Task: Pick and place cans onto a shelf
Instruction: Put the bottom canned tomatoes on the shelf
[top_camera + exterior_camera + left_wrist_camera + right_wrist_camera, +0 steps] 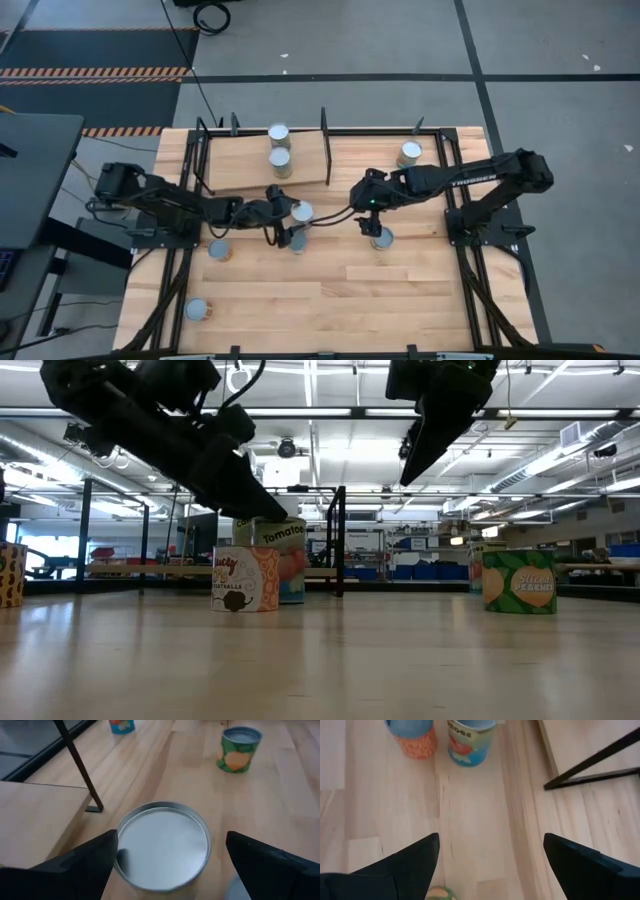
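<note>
**Q:** Where do you have the left gripper at this moment?

**A:** You have the left gripper [290,222] near the centre of the high view, over the tomato can [301,212]. In the left wrist view its fingers [85,865] stand wide on either side of that can's silver lid [162,845], gripping nothing. In the low view the arm slants down from the upper left to the tomato can [282,532], which stands behind a spotted orange-and-white can [245,578].

**Q:** And the right gripper?

**A:** The right gripper [366,222] is right of centre in the high view, above the green-labelled can [382,238]. Its jaws are also spread wide and empty; in the right wrist view bare tabletop [485,820] lies between the fingers [407,865], with only a sliver of the green can [440,894] at the bottom edge.

**Q:** Where are the cans relative to the shelf?

**A:** The shelf [240,162] sits in the upper left part of the table in the high view. Two cans [279,133] [281,160] stand on it, close together near the black divider [326,148]. Off the shelf: one can [409,153] at upper right, one [218,249] left of centre, one [298,240] just below the left gripper, and one [196,309] at lower left.
</note>
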